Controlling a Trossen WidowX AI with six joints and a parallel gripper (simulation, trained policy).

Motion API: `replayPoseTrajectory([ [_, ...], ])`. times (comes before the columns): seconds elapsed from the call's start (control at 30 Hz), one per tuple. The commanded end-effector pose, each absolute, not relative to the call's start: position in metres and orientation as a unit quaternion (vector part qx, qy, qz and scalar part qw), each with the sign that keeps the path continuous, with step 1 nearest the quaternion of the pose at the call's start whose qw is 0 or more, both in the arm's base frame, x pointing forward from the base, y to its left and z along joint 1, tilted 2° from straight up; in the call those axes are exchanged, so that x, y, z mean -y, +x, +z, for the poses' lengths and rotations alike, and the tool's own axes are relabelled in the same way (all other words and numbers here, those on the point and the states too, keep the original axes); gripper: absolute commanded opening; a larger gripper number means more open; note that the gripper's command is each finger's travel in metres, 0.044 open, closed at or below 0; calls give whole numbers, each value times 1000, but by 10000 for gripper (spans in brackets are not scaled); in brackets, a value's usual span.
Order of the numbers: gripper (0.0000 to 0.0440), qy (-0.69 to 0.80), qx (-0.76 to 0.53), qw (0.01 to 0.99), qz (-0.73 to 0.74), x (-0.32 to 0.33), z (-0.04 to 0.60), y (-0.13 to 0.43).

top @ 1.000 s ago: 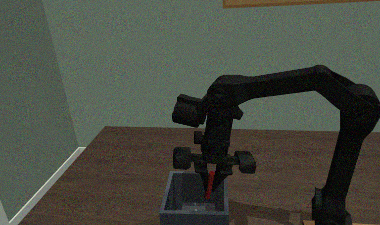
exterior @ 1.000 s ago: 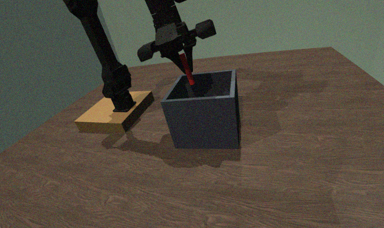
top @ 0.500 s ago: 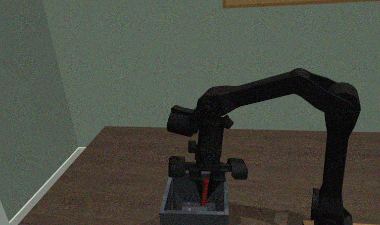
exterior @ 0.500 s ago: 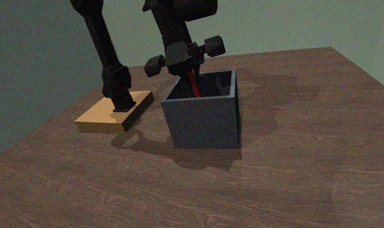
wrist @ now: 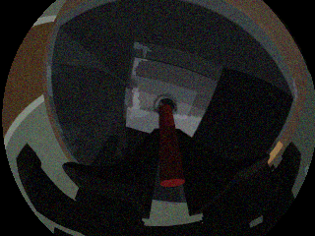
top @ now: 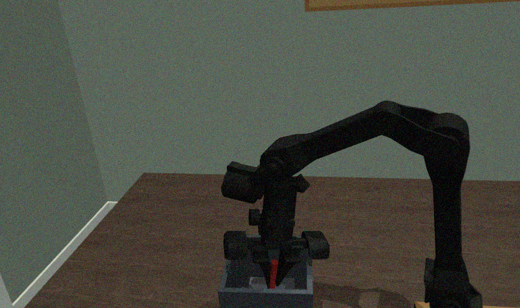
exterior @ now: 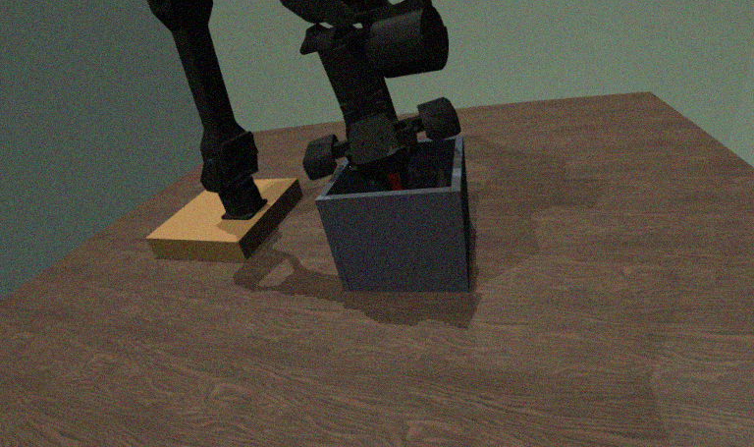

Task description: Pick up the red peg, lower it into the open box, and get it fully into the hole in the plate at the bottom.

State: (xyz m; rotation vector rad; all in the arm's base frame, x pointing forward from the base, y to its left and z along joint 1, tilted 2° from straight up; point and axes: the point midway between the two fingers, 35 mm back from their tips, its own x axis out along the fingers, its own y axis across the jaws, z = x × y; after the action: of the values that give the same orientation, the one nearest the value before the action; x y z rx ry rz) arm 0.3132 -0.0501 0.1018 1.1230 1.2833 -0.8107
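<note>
The red peg [top: 273, 275] [exterior: 395, 181] [wrist: 169, 147] is between the fingertips of my gripper [top: 272, 285] [wrist: 166, 133], which is shut on it. The peg points down inside the open blue-grey box [top: 264, 300] [exterior: 400, 242] [wrist: 89, 90], nearly upright with a slight lean in the top view. The fingers are inside the box, below its rim; the exterior view hides their tips. The light plate [top: 255, 282] [wrist: 138, 121] lies at the bottom. In the wrist view the peg's lower end overlaps the near edge of the dark hole [wrist: 168, 101]; whether it is in the hole I cannot tell.
The box walls stand around the fingers, and the wide parts of the hand are close to the rim. The arm's base stands on a yellow-tan block [exterior: 194, 217] beside the box. The brown wooden table [top: 172, 228] [exterior: 278, 375] bears both.
</note>
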Motion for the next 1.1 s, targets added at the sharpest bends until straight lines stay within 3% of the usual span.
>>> replayPoseTrajectory([
  [0.0, 0, 477, -559, 585, -343, 49, 91, 315],
  [0.23, 13, 463, -569, 586, -343, 50, 77, 315],
  [0.37, 113, 457, -579, 582, -344, 50, 71, 314],
  [0.43, 140, 455, -582, 578, -345, 50, 70, 313],
  [1.07, 156, 503, -580, 565, -303, 60, 110, 331],
])
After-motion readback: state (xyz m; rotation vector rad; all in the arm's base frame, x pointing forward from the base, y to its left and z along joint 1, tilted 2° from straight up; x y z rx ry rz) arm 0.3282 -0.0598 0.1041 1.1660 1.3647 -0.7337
